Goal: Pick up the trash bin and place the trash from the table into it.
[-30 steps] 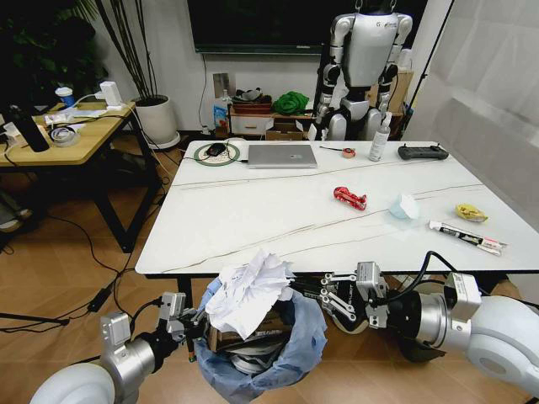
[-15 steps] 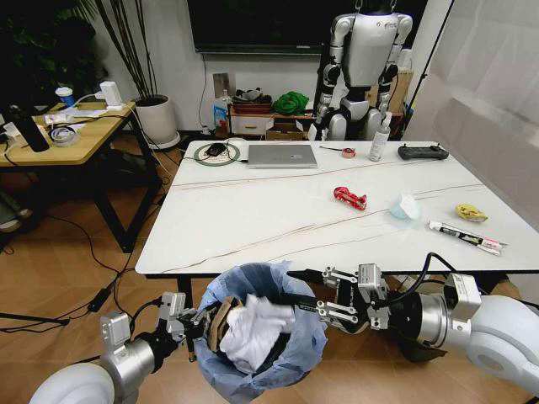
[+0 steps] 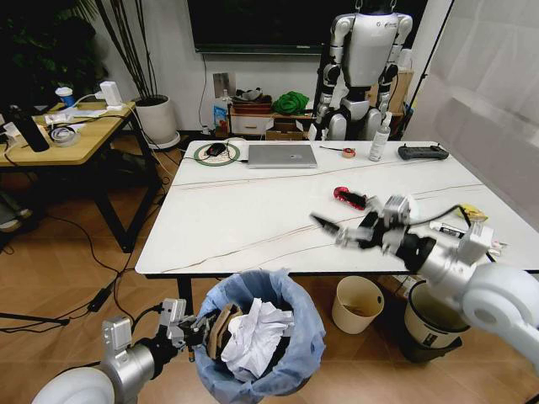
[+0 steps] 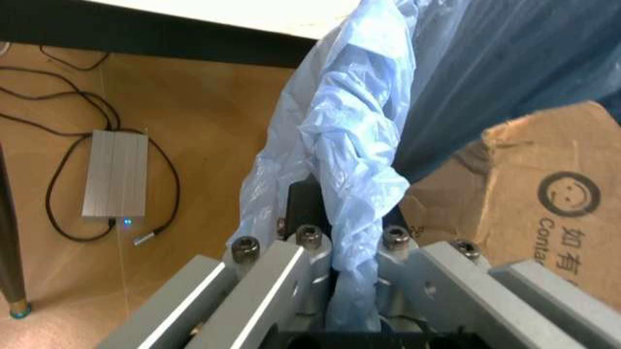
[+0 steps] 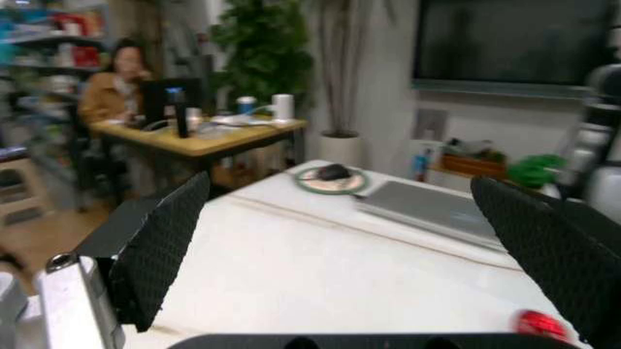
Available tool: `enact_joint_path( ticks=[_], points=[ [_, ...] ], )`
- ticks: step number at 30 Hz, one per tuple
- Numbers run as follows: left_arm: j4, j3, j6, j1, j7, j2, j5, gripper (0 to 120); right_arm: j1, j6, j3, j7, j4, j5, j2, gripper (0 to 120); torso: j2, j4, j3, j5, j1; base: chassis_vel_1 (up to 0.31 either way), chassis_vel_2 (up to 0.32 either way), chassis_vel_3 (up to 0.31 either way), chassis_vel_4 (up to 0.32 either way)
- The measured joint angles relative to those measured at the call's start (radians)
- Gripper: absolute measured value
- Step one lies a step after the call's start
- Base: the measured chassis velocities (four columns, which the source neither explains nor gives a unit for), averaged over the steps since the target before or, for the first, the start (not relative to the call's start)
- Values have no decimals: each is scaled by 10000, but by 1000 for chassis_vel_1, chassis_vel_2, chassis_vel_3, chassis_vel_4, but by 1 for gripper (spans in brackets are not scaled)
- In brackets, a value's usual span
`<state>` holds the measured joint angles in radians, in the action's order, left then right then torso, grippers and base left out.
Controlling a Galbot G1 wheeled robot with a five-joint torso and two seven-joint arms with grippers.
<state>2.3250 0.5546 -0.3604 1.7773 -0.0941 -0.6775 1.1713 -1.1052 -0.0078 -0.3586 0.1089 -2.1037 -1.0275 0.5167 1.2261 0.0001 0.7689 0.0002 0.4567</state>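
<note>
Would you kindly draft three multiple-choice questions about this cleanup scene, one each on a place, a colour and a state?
1. Where is the trash bin?
A. on the table
B. below the table's near edge
C. beside the laptop

2. What colour is the bin's bag?
A. light blue
B. black
C. green

3. What state is the right hand in?
A. shut on the red wrapper
B. shut on a tissue
C. open, holding nothing

Answers: 1 B, the head view shows the bin lower than the table, with the left hand at its rim. 2 A, the crinkly liner looks light blue in the left wrist view. 3 C, the right wrist view shows its fingers spread wide over the table, nothing between them; the red wrapper lies beyond.
</note>
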Motion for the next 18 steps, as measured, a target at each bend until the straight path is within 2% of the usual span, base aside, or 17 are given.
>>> enact_joint_path(
  ticks=[10, 18],
  points=[
    [10, -79, 8, -173, 71, 119, 31, 0, 1357, -1213, 387, 34, 2839, 325, 1017, 100, 0, -1, 0, 0, 0, 0, 0, 0, 0],
    [-54, -93, 32, -253, 146, 167, 18, 0, 2338, -1339, 927, 441, 4612, 707, 1652, 100, 0, 0, -1, 1, 0, 0, 0, 0, 0]
  ],
)
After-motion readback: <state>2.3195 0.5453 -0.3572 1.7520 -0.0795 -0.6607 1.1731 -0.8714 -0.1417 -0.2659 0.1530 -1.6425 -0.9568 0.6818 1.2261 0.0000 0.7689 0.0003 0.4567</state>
